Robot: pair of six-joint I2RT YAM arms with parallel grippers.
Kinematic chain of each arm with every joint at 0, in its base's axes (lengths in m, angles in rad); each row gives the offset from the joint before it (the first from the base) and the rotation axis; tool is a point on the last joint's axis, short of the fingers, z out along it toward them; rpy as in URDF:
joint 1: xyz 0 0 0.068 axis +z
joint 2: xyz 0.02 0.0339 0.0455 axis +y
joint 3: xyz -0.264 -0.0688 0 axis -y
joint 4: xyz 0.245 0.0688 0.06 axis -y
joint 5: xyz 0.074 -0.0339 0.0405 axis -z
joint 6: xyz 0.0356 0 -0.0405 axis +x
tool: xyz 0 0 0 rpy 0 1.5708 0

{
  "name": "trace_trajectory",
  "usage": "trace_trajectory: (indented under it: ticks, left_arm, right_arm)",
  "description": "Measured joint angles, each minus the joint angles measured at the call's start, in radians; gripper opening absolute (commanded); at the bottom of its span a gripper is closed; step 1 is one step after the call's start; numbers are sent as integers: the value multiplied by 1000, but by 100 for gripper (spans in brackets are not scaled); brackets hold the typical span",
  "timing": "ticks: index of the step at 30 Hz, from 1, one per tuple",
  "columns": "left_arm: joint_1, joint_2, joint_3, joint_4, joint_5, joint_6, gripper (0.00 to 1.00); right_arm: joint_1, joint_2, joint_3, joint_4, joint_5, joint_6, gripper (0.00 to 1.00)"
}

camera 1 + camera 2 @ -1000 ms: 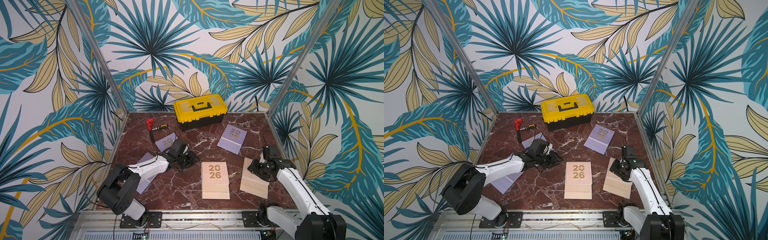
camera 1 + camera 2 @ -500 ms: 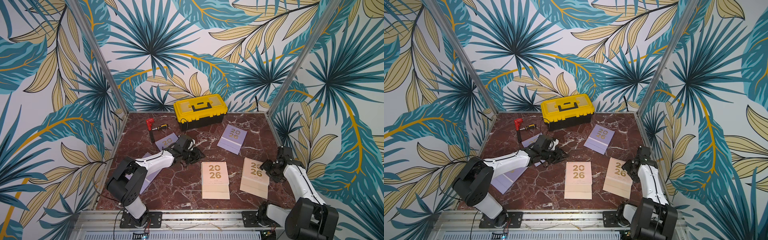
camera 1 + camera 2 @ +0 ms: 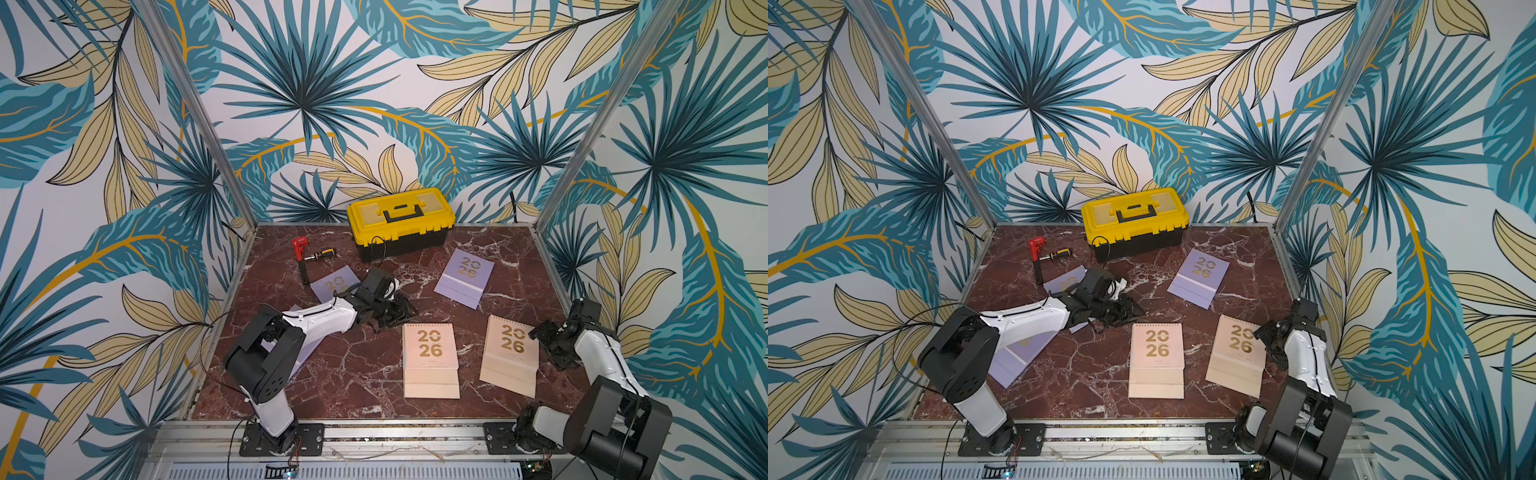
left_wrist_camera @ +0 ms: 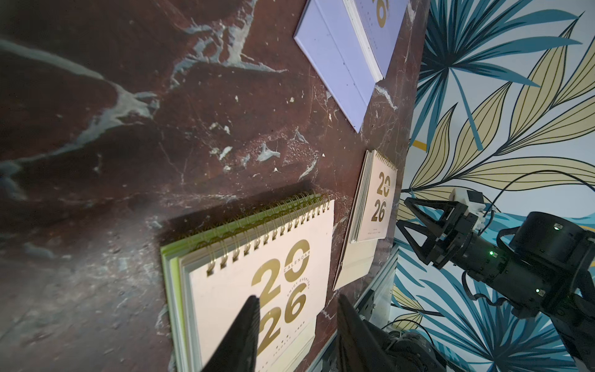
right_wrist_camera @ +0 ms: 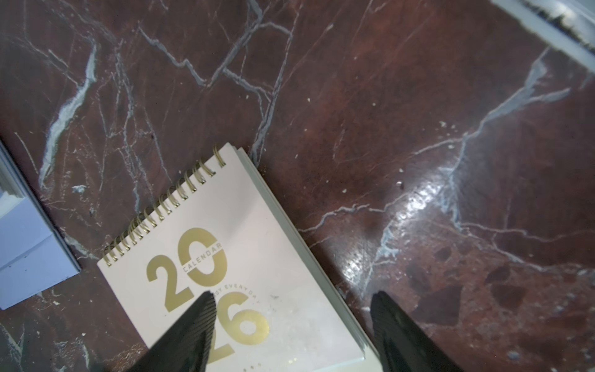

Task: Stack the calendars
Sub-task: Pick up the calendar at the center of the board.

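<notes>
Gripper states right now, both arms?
Left gripper: open, holding nothing.
Right gripper: open wide, holding nothing.

The toolbox (image 3: 401,220) stands at the back of the surface (image 3: 357,374), a screwdriver (image 3: 320,254) to its left. Just before the toolbox lie the near-left calendar (image 3: 330,284) and the near-right calendar (image 3: 465,276). Well before it, the middle calendar (image 3: 430,357) rests on a bottom calendar (image 4: 172,270), with the right-hand calendar (image 3: 511,353) beside it, apart. Farthest left lies the far-left calendar (image 3: 1013,361).
</notes>
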Motion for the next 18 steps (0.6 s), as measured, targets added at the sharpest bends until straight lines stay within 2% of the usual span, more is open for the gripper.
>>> trace_trajectory:
  ticks: [10,18]
  left_arm:
    - [-26,12,11,-1,3,-1,41]
    - [-43,46,66,0,11,-6,41]
  right_arm:
    - [-7,68,-22,49,-50,-2,81]
    - [-11,116,-27,113,-192,-1,81]
